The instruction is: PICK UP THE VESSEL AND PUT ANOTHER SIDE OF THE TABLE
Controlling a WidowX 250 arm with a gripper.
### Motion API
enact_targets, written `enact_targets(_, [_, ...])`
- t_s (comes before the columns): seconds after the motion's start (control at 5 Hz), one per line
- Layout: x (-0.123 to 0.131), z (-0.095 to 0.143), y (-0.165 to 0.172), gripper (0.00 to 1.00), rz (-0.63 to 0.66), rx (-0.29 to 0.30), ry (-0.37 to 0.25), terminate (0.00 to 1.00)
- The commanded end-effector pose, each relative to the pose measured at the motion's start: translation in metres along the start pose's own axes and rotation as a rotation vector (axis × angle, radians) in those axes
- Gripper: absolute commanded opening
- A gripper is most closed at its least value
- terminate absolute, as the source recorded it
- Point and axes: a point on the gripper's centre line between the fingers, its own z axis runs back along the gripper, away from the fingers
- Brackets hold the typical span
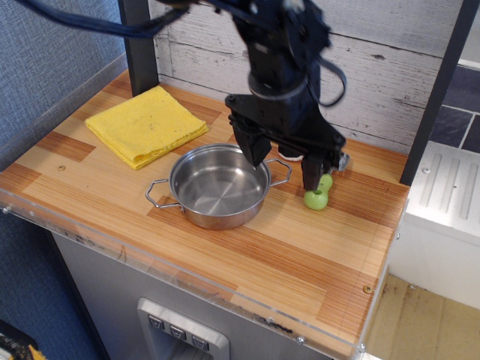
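One gripper (283, 165) hangs spread wide and empty above the 2 o'clock rim of the vessel (217, 186), which sits mid-tabletop (285, 259); it has let go of that rim and is rising away.
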Motion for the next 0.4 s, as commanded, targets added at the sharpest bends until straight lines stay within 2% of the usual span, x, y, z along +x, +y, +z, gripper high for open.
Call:
enact_targets(0.0, [0.0093, 0.0206, 0.0042, 1.00, -0.001, -0.008, -0.068, 0.00])
enact_targets(0.2, [0.0093, 0.0206, 0.0042, 1.00, -0.001, -0.008, -0.068, 1.00])
